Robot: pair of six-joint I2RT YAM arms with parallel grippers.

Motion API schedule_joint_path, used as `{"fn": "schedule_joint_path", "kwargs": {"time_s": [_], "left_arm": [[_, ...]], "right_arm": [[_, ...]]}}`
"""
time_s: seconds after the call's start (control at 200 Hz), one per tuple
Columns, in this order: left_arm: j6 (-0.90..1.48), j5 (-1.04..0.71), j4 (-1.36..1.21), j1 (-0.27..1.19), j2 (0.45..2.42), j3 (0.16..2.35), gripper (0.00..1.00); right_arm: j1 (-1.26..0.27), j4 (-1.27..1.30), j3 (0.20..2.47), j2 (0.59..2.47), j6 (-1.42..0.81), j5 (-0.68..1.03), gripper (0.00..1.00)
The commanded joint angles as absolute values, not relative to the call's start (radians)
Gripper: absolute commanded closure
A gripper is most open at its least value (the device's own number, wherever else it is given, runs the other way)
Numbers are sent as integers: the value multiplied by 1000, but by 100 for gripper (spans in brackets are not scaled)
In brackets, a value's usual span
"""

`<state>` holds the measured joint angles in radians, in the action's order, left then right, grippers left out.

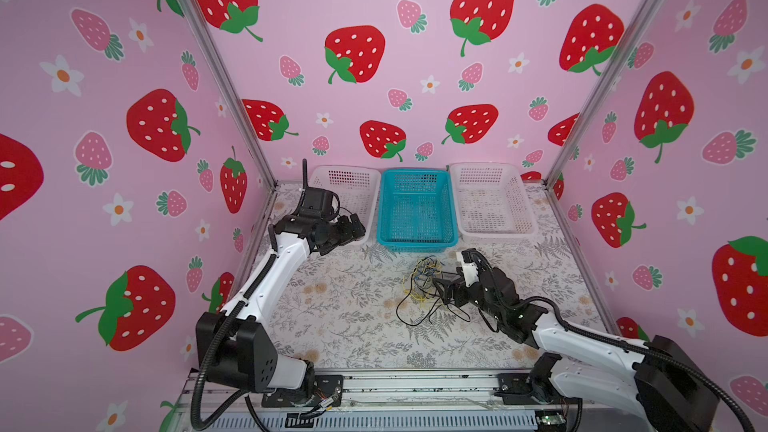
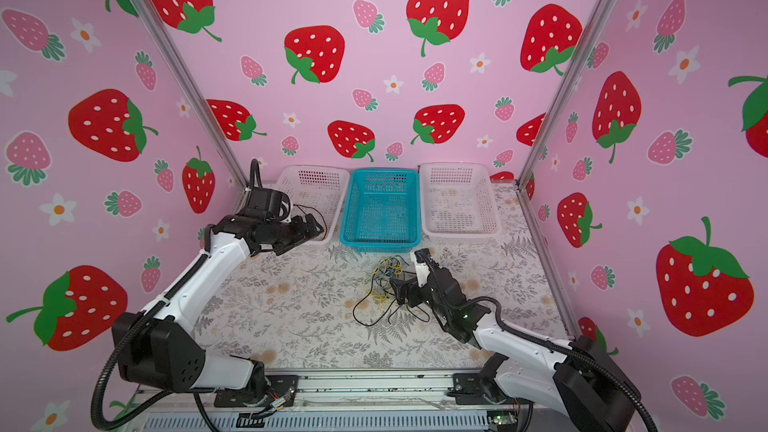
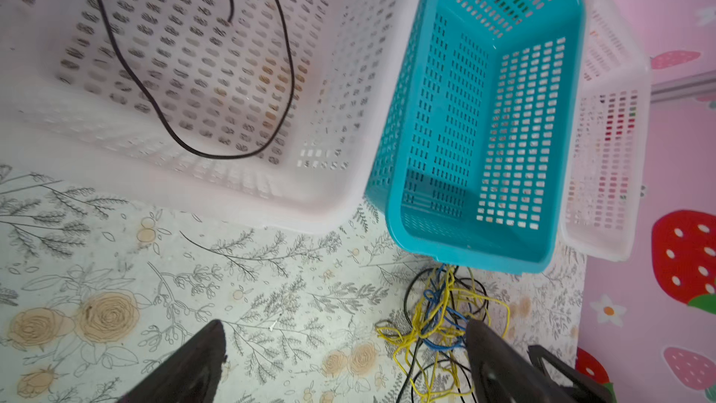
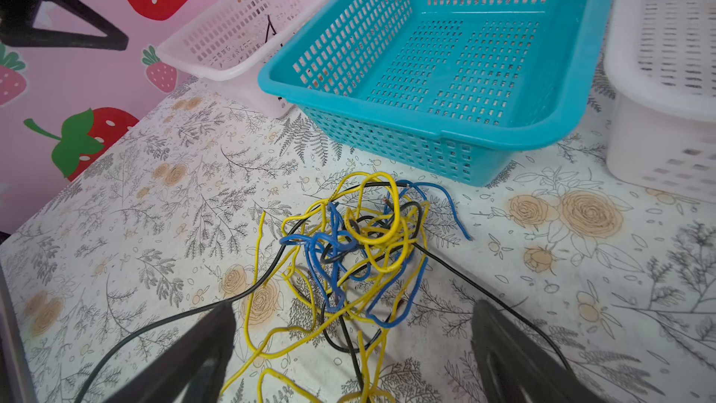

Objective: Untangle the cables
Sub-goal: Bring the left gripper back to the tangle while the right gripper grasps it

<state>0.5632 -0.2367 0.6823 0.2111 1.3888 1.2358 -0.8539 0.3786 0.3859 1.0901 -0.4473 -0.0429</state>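
The cables [image 1: 424, 280] [image 2: 384, 280] lie as a tangle of thin yellow, blue and black wires on the floral table, in front of the blue basket. My right gripper [image 1: 442, 290] [image 4: 354, 343] hovers open at the tangle's near side; yellow and black strands run between its fingers, untouched. A single black cable [image 3: 222, 157] [image 2: 322, 218] lies looped inside the left white basket [image 1: 332, 172]. My left gripper [image 1: 355, 226] [image 3: 346, 358] hangs open and empty over that basket's front edge. The tangle [image 3: 438, 319] shows beside one of its fingers.
Three baskets stand in a row at the back: the left white one, a blue basket [image 1: 415, 172] [image 4: 445, 133] in the middle, and a right white basket [image 1: 486, 168]. Strawberry-patterned walls close in the left, back and right. Bare floral tabletop stretches left of the tangle.
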Motion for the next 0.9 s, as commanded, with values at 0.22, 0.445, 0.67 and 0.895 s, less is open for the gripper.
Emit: {"fn": "schedule_joint_path", "kwargs": {"time_s": [0.22, 0.445, 0.67, 0.895], "left_arm": [[665, -193, 557, 353, 1172, 1008, 1], [692, -178, 508, 434, 1128, 911, 1], [704, -186, 431, 480, 1136, 833, 0], [728, -242, 321, 507, 1167, 785, 0]], "right_arm": [[-833, 344, 524, 1256, -418, 17, 41], [-827, 382, 565, 1373, -406, 48, 53], [-814, 422, 581, 1463, -411, 83, 75], [-813, 564, 507, 1394, -379, 265, 95]]}}
